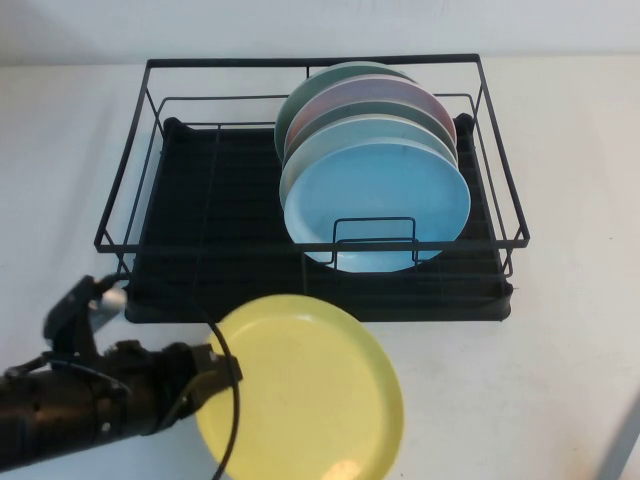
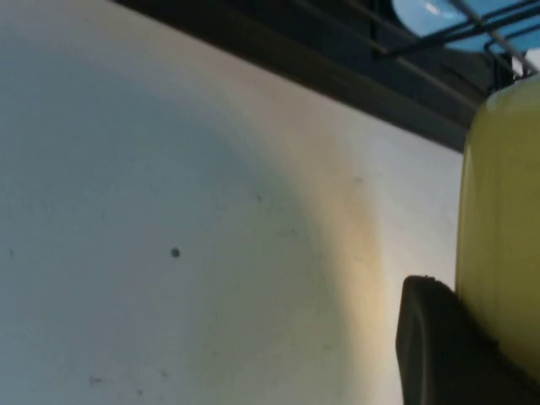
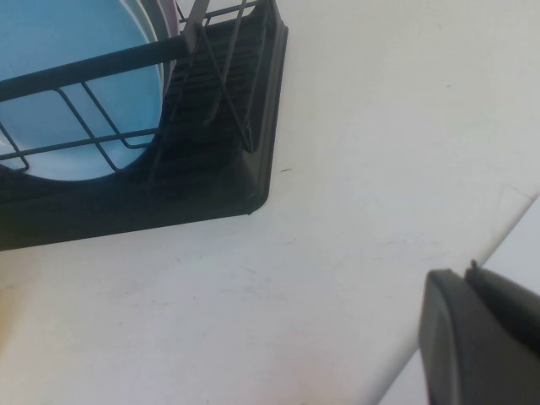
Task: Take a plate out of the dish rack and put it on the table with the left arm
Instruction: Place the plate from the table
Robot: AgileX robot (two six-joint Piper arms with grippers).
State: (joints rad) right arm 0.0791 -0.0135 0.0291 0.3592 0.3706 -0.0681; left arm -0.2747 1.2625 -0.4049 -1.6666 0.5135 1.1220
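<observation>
My left gripper [image 1: 222,372] is shut on the left rim of the pale-yellow plate [image 1: 305,392] and holds it over the white table [image 1: 560,330], just in front of the black dish rack [image 1: 150,215]. In the left wrist view one black finger [image 2: 434,346] lies against the plate [image 2: 502,211], with the rack's base [image 2: 337,59] beyond. I cannot tell whether the plate touches the table. My right gripper [image 3: 468,274] is shut and empty, low over the table near the rack's front right corner [image 3: 245,169].
A light-blue plate [image 1: 378,205] stands in the rack's right half, with pale, pink and green plates [image 1: 350,90] behind it. The blue plate also shows in the right wrist view [image 3: 76,76]. The rack's left half holds nothing. A sliver of the table's edge [image 1: 625,440] shows at the lower right.
</observation>
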